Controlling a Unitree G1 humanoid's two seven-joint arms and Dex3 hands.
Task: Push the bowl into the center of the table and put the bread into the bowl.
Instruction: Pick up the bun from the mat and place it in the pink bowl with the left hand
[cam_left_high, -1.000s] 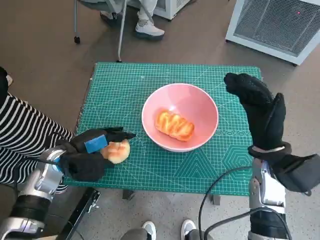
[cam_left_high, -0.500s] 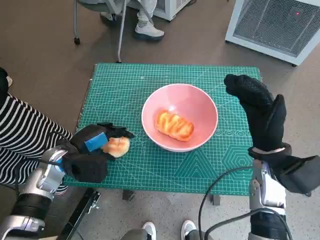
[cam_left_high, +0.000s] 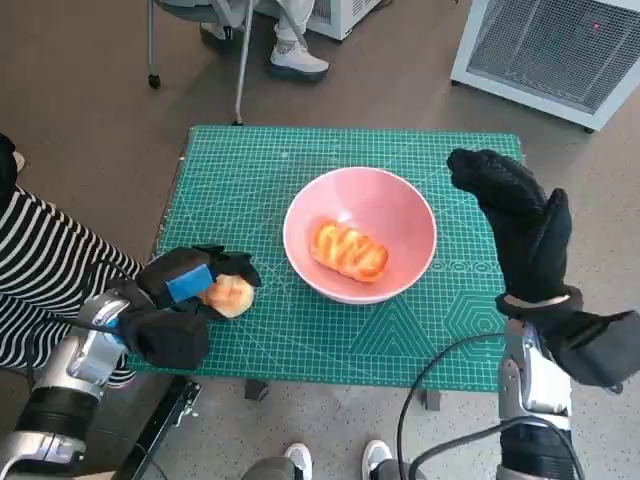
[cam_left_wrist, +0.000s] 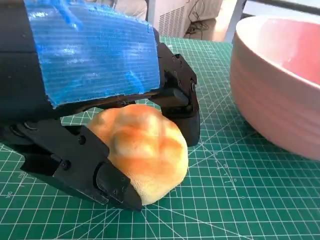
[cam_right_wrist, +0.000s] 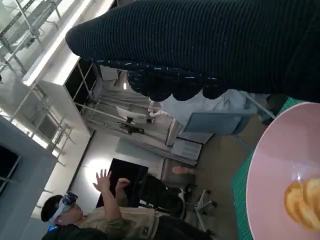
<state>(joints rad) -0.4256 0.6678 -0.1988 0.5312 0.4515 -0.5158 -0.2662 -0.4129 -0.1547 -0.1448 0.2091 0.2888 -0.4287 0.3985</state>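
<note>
Left hand (cam_left_high: 180, 305), black with blue tape on its back, has its fingers wrapped round a small round golden bread roll (cam_left_high: 229, 295) near the tabletop's front-left corner; left wrist view shows fingers (cam_left_wrist: 180, 100) over the far side and thumb under the near side, roll (cam_left_wrist: 140, 150) resting on the green grid cutting mat (cam_left_high: 250, 190). Looks like a grip, not yet lifted.

Right hand (cam_left_high: 520, 225) in the black knit glove hangs above the right edge, holding nothing, fingers loosely apart, clear of everything.

Pink round ceramic bowl (cam_left_high: 400, 205) sits about mid-table, slightly toward the right. Already holds one glazed twisted bread piece (cam_left_high: 350, 250), long axis running from back-left to front-right.

Key relation: the bowl lies to the right of the left hand and slightly further back, rim just beside the roll. Left hand is the nearer one. Roll is roughly round, no real long axis, so orientation shouldn't matter for the drop.
</note>
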